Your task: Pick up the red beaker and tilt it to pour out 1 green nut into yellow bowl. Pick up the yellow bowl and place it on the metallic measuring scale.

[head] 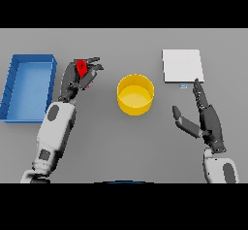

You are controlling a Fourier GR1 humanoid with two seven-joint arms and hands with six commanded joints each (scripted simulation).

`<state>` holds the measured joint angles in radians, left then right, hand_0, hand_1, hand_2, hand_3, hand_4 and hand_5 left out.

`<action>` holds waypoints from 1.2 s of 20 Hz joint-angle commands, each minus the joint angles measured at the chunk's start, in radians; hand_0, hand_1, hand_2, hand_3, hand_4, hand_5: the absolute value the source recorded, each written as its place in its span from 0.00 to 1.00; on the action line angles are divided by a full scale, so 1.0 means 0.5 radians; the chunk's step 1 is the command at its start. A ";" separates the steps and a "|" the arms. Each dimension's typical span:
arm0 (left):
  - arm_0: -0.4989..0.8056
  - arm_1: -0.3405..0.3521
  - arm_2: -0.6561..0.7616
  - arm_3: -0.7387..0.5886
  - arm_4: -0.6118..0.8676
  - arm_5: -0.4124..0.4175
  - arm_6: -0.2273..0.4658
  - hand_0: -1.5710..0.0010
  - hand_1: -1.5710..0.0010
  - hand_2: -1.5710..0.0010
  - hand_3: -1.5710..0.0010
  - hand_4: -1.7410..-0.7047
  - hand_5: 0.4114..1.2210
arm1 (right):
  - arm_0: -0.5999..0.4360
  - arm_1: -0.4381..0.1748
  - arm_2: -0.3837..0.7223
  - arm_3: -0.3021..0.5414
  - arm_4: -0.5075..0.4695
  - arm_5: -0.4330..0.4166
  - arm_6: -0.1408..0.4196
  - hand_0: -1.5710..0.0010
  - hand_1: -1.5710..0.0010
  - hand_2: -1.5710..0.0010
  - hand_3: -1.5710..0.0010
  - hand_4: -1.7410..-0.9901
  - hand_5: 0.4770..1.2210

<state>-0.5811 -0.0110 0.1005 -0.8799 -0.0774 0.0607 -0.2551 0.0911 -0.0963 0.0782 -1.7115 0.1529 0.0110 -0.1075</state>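
Observation:
The red beaker (82, 68) is held in my left hand (80, 78), whose fingers curl round it so that only part of its red body shows. It is left of the yellow bowl (135, 94), which stands upright at the table's middle, a short gap away. No green nut is visible. The metallic measuring scale (182, 65) is a flat pale square at the far right. My right hand (206, 115) rests just below the scale with straight fingers and thumb spread, holding nothing.
A blue open bin (26, 86) stands at the left edge of the grey table (126, 146), close beside my left arm.

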 commanded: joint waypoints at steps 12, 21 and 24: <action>-0.075 0.214 -0.297 -0.226 -0.209 -0.045 0.245 0.01 0.01 0.01 0.01 0.01 0.89 | 0.001 -0.020 0.018 0.034 0.099 -0.038 -0.061 1.00 1.00 1.00 1.00 0.71 0.25; -0.334 0.456 -0.862 -0.293 -0.770 -0.208 0.626 0.00 0.00 0.00 0.00 0.00 0.90 | 0.006 -0.037 0.026 0.016 0.082 0.004 -0.025 1.00 1.00 1.00 1.00 0.75 0.26; -0.449 0.510 -1.096 -0.272 -1.013 -0.278 0.726 0.00 0.00 0.00 0.00 0.00 0.94 | -0.006 0.000 0.039 0.019 0.081 -0.010 0.006 1.00 1.00 1.00 1.00 0.74 0.26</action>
<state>-0.8060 0.2436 -0.4475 -1.0161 -0.5827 -0.0779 0.1066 0.0879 -0.0960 0.0977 -1.7021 0.1935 0.0064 -0.1046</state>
